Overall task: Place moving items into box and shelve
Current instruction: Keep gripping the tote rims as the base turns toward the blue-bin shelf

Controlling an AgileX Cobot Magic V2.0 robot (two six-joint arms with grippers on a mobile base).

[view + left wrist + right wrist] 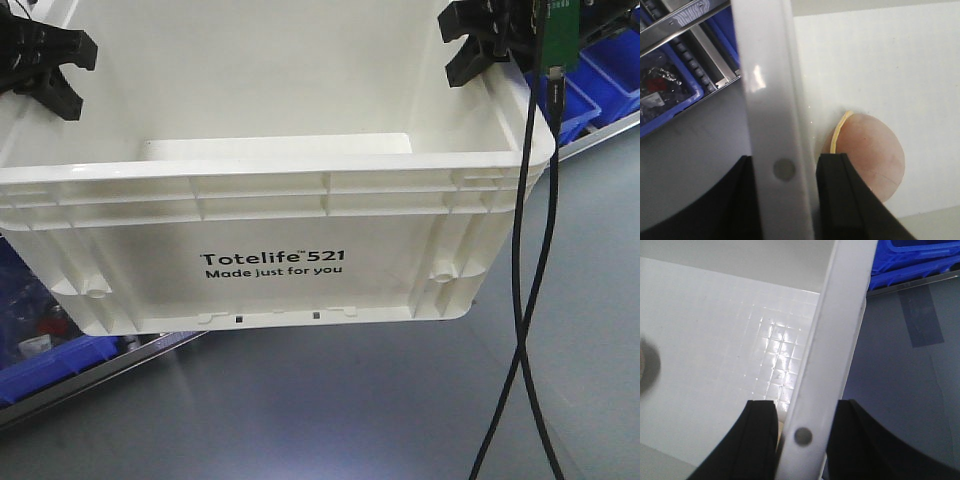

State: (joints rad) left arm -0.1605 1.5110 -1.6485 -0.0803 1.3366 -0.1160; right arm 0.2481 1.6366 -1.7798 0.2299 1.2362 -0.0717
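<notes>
The white box (270,200), printed "Totelife 521", fills the front view and hangs a little above a grey surface. My left gripper (45,60) is shut on its left rim and my right gripper (490,40) on its right rim. In the left wrist view the rim (770,100) runs between the black fingers of the left gripper (784,162). A brown round item (870,155) lies on the box floor beside it. In the right wrist view the right gripper (801,412) pinches the rim (840,330), and a round item (645,367) shows at the left edge.
Blue bins stand at the back right (590,90) and lower left (50,355). A metal roller rail (695,55) runs past a blue bin (660,95). Two black cables (530,300) hang down at the right. A tape patch (922,315) marks the grey surface.
</notes>
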